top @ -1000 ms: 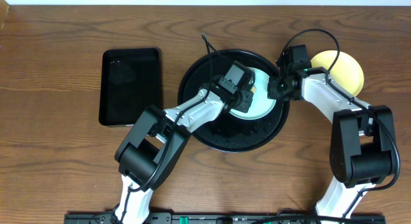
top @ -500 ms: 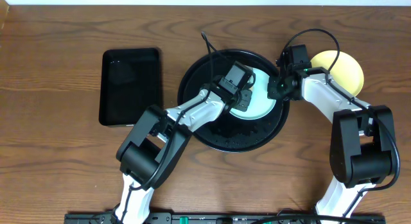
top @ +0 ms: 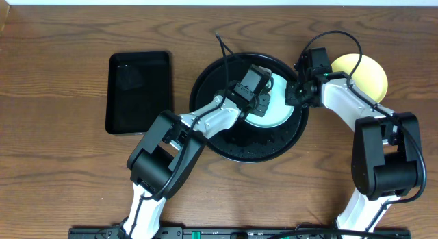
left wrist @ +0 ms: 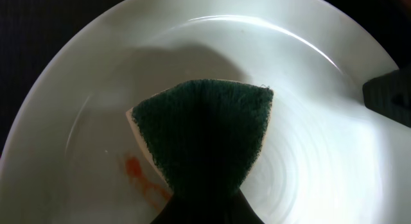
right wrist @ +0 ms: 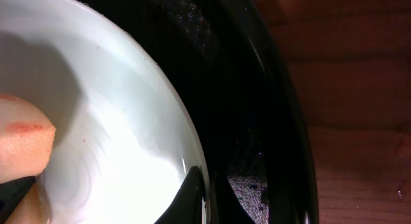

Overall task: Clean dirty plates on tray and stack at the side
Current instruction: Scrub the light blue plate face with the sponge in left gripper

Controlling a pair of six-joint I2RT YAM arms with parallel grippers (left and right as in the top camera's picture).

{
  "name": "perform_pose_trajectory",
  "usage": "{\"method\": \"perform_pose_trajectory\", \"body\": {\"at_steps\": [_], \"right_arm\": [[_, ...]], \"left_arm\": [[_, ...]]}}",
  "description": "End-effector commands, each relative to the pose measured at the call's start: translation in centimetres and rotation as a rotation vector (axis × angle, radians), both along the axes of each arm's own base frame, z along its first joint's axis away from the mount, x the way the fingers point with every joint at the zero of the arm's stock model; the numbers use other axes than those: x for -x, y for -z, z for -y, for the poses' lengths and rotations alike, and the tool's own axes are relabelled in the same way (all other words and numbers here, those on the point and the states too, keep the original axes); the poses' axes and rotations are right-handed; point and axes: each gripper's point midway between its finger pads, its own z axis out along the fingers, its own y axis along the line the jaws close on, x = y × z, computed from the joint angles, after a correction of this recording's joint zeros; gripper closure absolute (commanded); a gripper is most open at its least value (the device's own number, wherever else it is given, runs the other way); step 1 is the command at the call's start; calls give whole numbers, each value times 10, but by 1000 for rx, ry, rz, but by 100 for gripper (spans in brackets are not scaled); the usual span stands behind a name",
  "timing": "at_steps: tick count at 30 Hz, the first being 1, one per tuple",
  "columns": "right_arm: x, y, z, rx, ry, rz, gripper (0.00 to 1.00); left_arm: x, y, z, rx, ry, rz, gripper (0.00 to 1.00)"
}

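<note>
Left hand (top: 259,96): closed tight on a sponge (left wrist: 202,131), whose pale side is turned down towards the pale blue plate (left wrist: 308,153).
Right hand (top: 295,96): closed, pinching that plate's rim on the side nearest the tray's right edge, apparently to steady it.
Pale blue plate: inside the round black tray (top: 226,140), in its right half.
Dirt: an orange smear (left wrist: 138,172) lies on the plate just beside the sponge, and the sponge's pale side carries an orange stain.
Yellow plate (top: 369,74): on the surface (top: 61,164) just outside the tray's right rim.
Done, as judged: one plate appears set aside; no stack is there yet.
Left, as judged: finish scrubbing the blue plate, then carry it off the tray onto the yellow one.
Hidden: only two plates show, and whether another lies under the blue one cannot be told. The right arm covers part of the yellow plate, so its cleanliness is unclear. The left fingers are only a dark blur.
</note>
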Motion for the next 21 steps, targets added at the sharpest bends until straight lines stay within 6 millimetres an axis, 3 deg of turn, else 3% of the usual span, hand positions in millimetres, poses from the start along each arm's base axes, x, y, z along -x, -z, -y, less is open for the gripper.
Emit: {"method": "perform_pose_trajectory", "body": {"at_steps": [1,21], "right_arm": [[15,16,-1,10,2,-54,99],[14,16,-1,10,2,-49,99]], "left_arm": [[1,37,-18,-101,3,-22,92],[-21,34,-39,-153,-44,48,92]]}}
